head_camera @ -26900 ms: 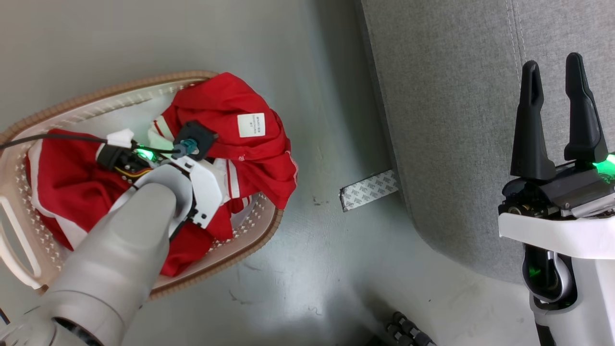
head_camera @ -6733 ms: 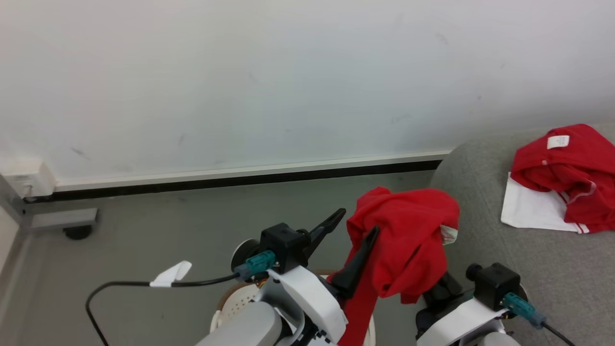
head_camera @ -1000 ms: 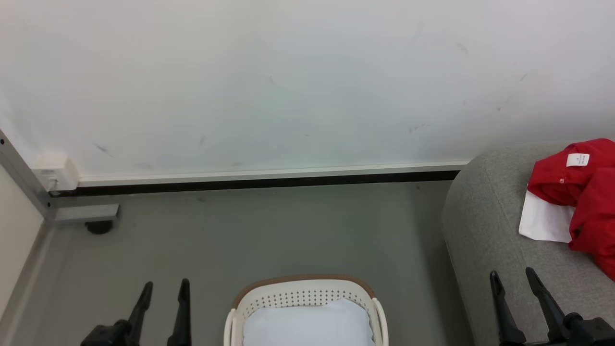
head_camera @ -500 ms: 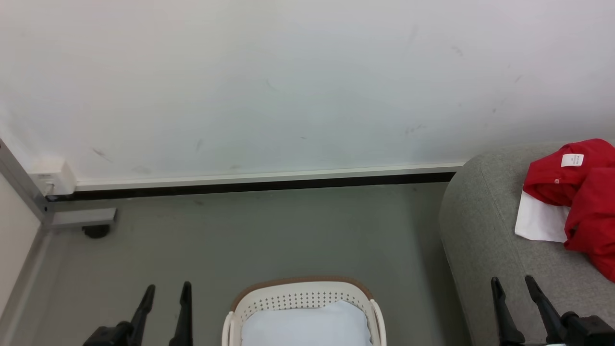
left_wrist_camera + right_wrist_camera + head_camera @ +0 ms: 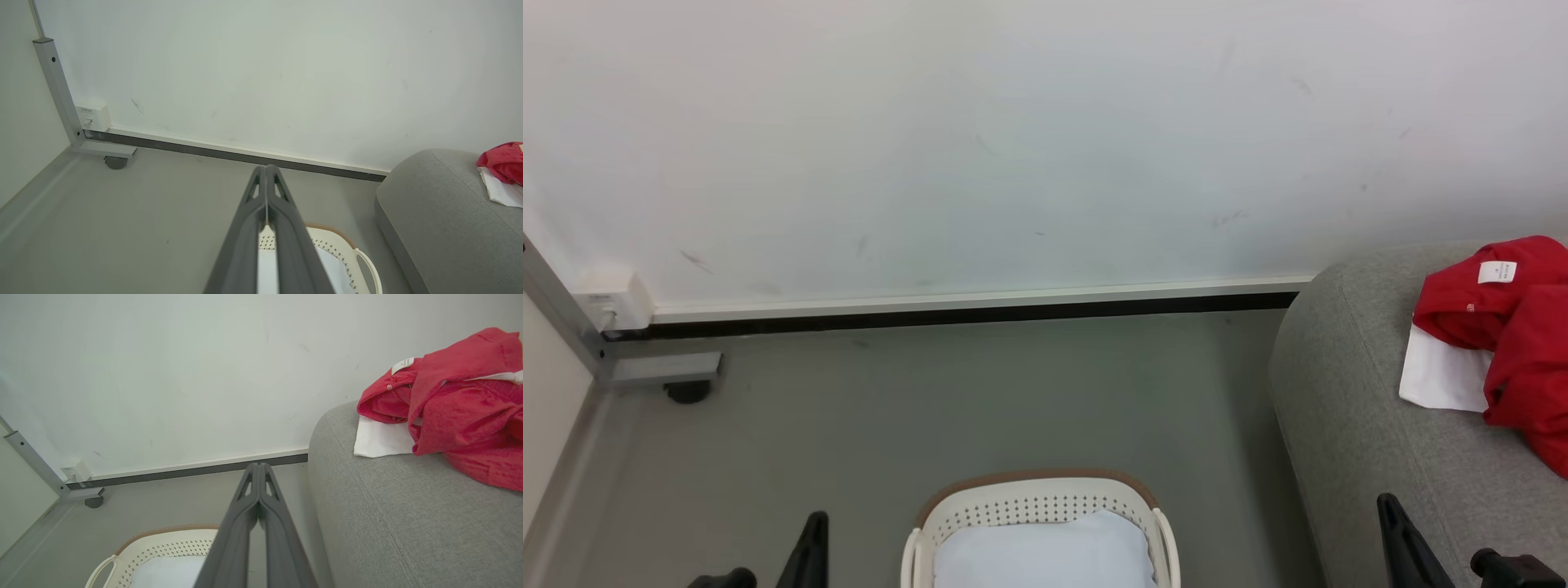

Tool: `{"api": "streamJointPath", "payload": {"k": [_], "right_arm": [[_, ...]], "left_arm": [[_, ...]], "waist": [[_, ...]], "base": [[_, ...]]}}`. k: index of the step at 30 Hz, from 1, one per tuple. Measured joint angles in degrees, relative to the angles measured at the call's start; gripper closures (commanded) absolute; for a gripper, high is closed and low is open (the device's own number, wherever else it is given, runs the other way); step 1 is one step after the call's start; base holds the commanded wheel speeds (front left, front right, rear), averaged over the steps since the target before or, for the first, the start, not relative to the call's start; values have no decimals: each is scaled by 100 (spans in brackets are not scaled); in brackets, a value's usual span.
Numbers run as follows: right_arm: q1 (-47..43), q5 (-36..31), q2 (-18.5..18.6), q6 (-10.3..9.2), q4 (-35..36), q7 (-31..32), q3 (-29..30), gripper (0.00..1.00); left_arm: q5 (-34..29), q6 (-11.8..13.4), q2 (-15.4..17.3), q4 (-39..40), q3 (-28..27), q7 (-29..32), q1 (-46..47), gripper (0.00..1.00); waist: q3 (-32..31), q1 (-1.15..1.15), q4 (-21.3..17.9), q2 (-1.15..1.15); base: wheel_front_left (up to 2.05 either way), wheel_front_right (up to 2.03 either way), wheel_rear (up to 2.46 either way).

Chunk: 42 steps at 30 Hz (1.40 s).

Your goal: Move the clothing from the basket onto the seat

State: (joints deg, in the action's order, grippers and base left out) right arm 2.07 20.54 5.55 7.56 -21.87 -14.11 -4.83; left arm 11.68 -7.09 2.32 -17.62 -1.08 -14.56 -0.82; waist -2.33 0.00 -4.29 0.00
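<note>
The red clothing lies heaped on the grey seat at the right, its white panel spread toward the seat's edge and its label on top. The right wrist view shows the same heap of clothing on the seat. The cream basket stands on the floor at bottom centre, holding just a pale flat pad. My left gripper is shut and empty, left of the basket; its wrist view shows the fingers pressed together. My right gripper is shut and empty over the seat's front corner.
A white wall with a dark baseboard closes the far side. A metal frame post with a caster and a small wall box stand at the left. Grey floor stretches between frame, basket and seat.
Both grippers' fingers have come together from open to shut and sunk lower in the head view. The clothing has moved from the basket to the seat.
</note>
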Motion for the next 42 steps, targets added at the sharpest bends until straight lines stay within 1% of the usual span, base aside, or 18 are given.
{"api": "streamJointPath", "payload": {"k": [5,6,7,9,17,20,21,29,32,33,36,38,42], "right_arm": [[3,470,-9,0,22,134,81,100],[5,661,-13,0,47,198,114,100],[5,661,-13,0,47,198,114,100],[10,925,-23,0,80,261,152,100],[21,1624,-49,0,156,461,260,100],[24,1811,-53,-1,178,511,287,100],[29,1954,-57,-1,192,559,312,100],[89,2582,-82,-1,267,733,400,100],[95,2706,-90,-1,280,773,424,100],[107,2869,-100,-1,297,811,449,100],[118,2996,-105,-1,311,859,472,100],[128,3204,-119,-1,334,912,504,100],[135,3385,-133,-1,350,964,531,100]], "left_arm": [[509,0,-2,-13,-53,170,15,100],[756,0,-2,-4,-63,221,24,100],[756,0,-2,-4,-63,221,24,100],[1070,0,-2,10,-71,291,29,100],[1859,0,-2,62,-112,481,81,100],[2027,0,-2,78,-125,535,95,100],[2221,-1,-2,86,-138,582,100,100],[2910,-1,-1,114,-185,751,178,100],[3041,-1,-1,121,-198,797,187,100],[3232,-1,-1,129,-205,839,205,100],[3354,-1,0,134,-214,878,217,100],[3612,-1,0,141,-232,947,235,100],[3813,-1,0,149,-244,996,268,100]], "waist": [[10,0,17,0],[14,0,25,0],[14,0,25,0],[20,0,35,0],[37,0,63,0],[41,0,69,0],[45,0,76,0],[60,0,103,0],[64,0,110,0],[68,0,117,0],[72,0,124,0],[78,0,134,0],[85,0,145,0]], "base": [[0,0,0],[0,0,0],[0,0,0],[0,0,0],[0,0,0],[0,0,0],[0,0,0],[0,0,0],[0,0,0],[0,0,0],[0,0,0],[0,0,0],[0,0,0]]}}
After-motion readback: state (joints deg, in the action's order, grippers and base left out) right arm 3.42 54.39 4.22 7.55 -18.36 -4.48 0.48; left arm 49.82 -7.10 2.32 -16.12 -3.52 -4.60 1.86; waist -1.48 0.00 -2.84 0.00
